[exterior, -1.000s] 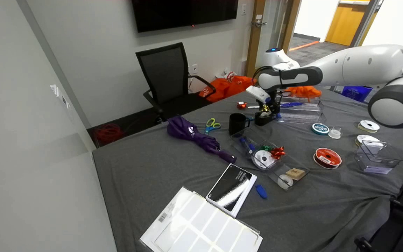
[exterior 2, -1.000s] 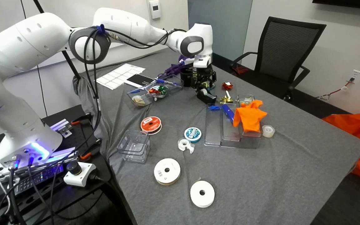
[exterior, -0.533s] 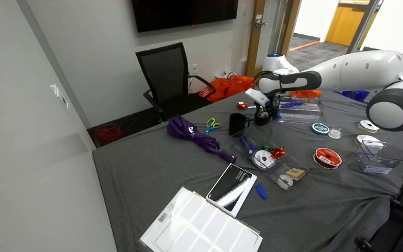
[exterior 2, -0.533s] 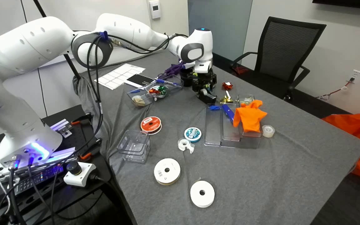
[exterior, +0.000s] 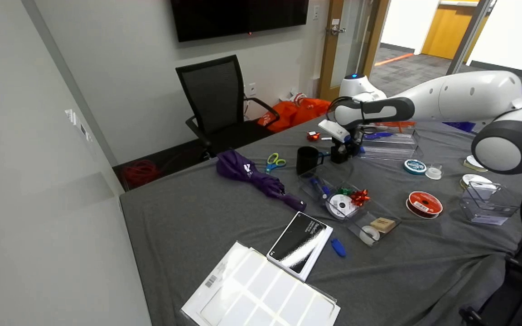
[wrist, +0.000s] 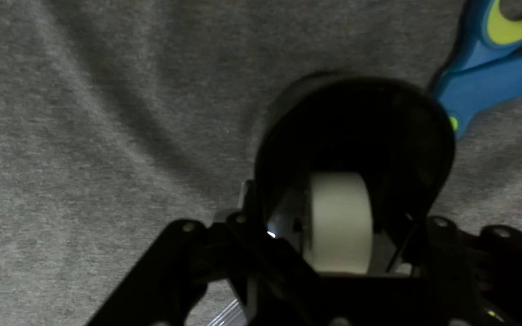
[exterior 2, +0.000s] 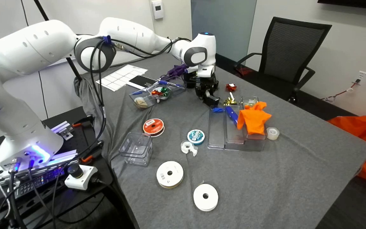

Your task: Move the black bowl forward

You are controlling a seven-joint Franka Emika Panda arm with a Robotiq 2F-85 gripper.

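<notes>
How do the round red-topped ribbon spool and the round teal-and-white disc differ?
Colour: the round red-topped ribbon spool has a red face with a pale label; the round teal-and-white disc has a teal centre in a white rim.
Size: the spool looks wider than the disc in both exterior views.
Place: the disc lies beside a small clear tape dispenser; the spool doesn't.
Both are round and lie flat on grey cloth.

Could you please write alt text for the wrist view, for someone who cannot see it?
A white tape roll shows against a rounded black object, between black jaws at the bottom; whether they grip anything is too dark to tell. Blue-and-lime scissors lie on gray cloth at upper right.
</notes>
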